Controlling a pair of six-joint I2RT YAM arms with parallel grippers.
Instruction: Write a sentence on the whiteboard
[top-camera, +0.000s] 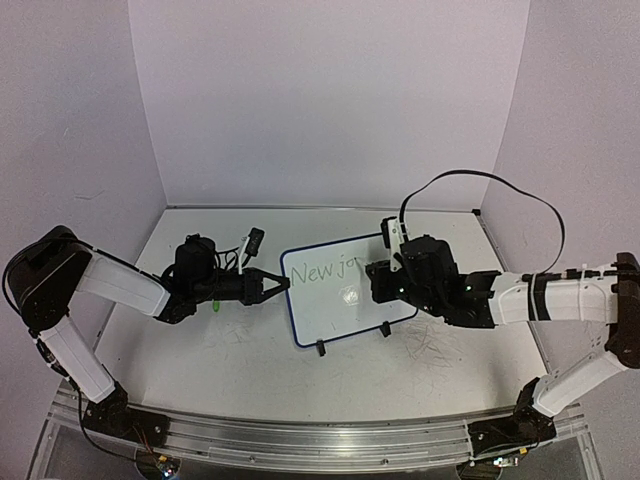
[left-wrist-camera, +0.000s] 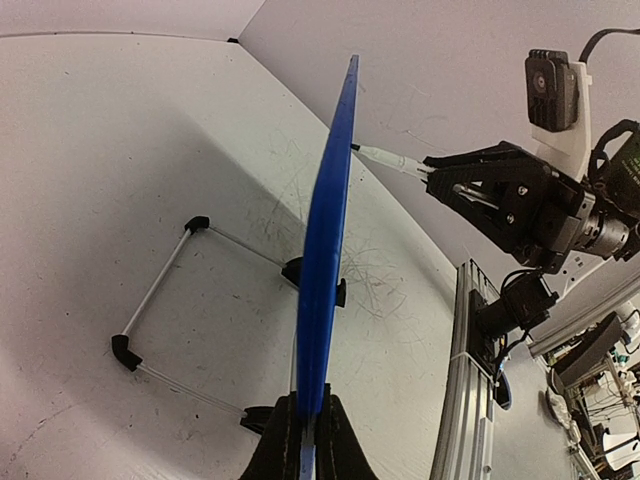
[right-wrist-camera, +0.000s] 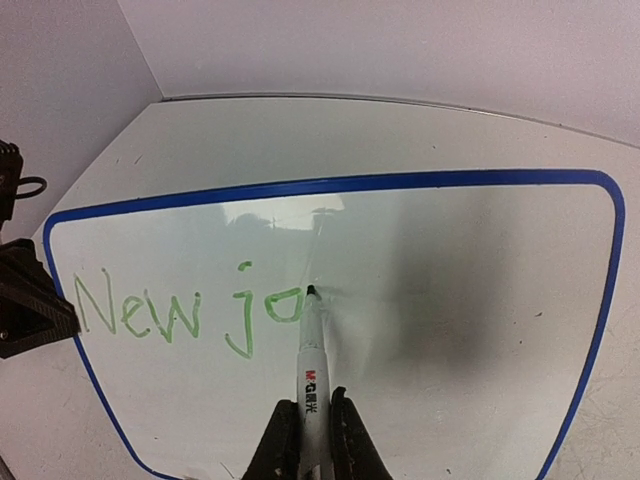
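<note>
Whiteboard (top-camera: 340, 312) rim pinched by your left hand (left-wrist-camera: 305, 425). Your right hand (right-wrist-camera: 310, 432) grips a marker (right-wrist-camera: 309, 360) — tip at the green writing (right-wrist-camera: 160, 315), "New jo".

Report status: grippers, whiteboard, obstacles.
Left gripper shut on blue-rimmed rectangular whiteboard edge. Right gripper shut on white marker pen, tip on board. Green writing reads "New jo". No obstruction seen.

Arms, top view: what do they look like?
The left arm and right arm have white shells and black joints. The left pincer and right pincer are black and angular. A black cable loops over the right arm, whose wrist camera sits on a white bracket.
</note>
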